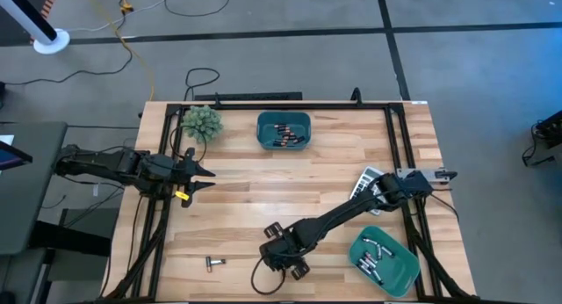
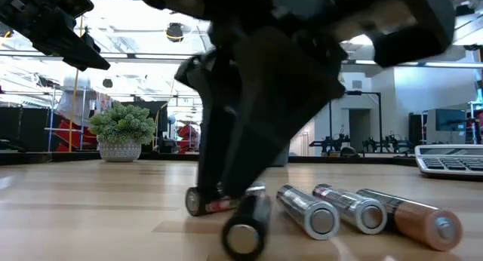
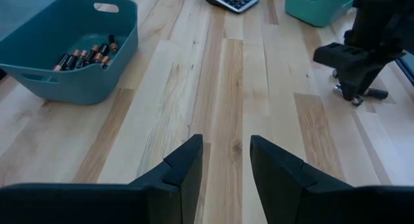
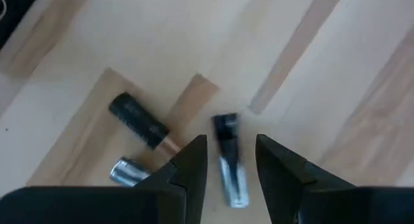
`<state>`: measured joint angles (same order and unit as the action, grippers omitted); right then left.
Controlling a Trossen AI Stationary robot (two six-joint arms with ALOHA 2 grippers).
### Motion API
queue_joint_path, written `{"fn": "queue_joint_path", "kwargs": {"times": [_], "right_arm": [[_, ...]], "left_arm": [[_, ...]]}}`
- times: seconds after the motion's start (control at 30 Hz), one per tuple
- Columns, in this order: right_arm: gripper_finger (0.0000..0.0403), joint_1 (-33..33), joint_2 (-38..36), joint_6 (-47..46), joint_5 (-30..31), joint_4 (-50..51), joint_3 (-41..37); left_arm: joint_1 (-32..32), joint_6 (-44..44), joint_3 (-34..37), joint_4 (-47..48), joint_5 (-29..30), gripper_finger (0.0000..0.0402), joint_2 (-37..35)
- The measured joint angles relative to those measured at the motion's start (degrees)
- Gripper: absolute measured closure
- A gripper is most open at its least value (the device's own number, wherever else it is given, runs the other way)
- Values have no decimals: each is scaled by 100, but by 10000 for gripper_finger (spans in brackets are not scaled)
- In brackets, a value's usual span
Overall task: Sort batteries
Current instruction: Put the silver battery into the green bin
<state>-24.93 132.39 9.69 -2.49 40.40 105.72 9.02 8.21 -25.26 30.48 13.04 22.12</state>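
We've got the right gripper (image 4: 231,160) down low with fingers spread around a battery (image 4: 230,164) on the bench (image 1: 290,185), while the left gripper (image 3: 226,160) hovers with fingers spread too.

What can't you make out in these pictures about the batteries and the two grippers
- High view: the loose batteries under the right gripper are hidden by the arm.
- Low view: the right arm blocks part of the row of batteries.
- Right wrist view: the silvery battery between the open fingers is blurred; contact unclear.
- Left wrist view: cells in the teal bin are too small to size.
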Motion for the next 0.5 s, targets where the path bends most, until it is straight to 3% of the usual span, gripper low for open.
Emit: {"fn": "queue_joint_path", "kwargs": {"times": [0.23,0.5], "right_arm": [[276,98,-35,-179,-3,-153,-413],[388,266,-66,-429,-71,-13,-497]], "left_arm": [[0,0,0,0,0,276,1],[0,0,0,0,0,276,0]]}}
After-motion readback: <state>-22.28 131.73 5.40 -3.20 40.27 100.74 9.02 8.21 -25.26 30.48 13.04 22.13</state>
